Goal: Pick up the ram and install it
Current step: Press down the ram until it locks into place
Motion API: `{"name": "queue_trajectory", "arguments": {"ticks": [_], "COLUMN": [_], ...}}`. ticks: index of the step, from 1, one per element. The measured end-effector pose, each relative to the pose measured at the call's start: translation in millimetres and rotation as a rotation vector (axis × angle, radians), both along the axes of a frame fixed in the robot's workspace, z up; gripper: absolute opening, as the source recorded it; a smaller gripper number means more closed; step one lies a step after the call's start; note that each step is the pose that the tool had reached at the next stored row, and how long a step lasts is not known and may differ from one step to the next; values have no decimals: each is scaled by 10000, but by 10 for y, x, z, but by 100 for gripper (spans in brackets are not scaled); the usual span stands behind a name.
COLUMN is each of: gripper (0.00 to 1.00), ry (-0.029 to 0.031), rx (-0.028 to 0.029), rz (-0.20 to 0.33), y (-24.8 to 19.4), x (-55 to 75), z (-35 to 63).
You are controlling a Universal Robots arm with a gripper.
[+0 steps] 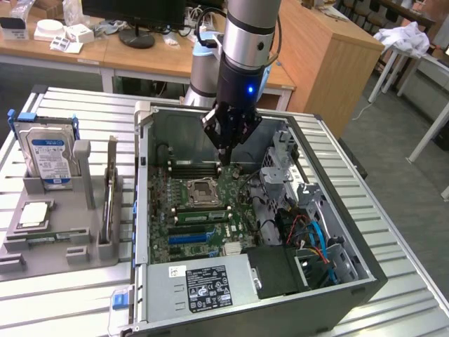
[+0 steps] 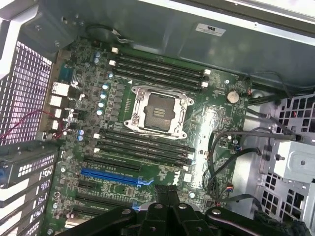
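Over the open computer case (image 1: 351,277) on the slatted bench (image 1: 414,295), we see the arm reaching straight down, its claw (image 1: 222,166) hanging just above the motherboard (image 1: 242,210). In the exterior view the tips sit above the bank of dark memory slots (image 1: 196,168) on the far side of the processor socket (image 1: 199,189). In the wrist view the claw (image 2: 167,192) is drawn together, its two black fingers (image 2: 161,196) meeting, and we make out nothing green between them. We see a long green stick, which we take for the ram (image 1: 200,215), lying along the slots on the near side of the socket; we cannot tell whether it is fully seated. Toward the exterior view's left, well apart from the claw, a grey fixture (image 1: 81,242) holds a hard drive (image 1: 48,156) upright and a square silver chip (image 1: 34,214).
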State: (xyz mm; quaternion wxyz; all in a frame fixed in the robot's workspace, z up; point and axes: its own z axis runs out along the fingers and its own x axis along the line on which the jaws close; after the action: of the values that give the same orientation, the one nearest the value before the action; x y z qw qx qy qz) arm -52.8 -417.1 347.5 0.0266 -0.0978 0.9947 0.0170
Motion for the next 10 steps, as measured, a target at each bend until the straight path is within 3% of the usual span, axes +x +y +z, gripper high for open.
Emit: {"name": "queue_trajectory", "arguments": {"ticks": [7,9,10], "gripper": [11,11,11], "ry": [9,55,114], "rx": [0,2,2], "rz": [-7,-43,-65], "y": [0,0,1], "x": [0,0,0], "z": [0,-1,-2]}}
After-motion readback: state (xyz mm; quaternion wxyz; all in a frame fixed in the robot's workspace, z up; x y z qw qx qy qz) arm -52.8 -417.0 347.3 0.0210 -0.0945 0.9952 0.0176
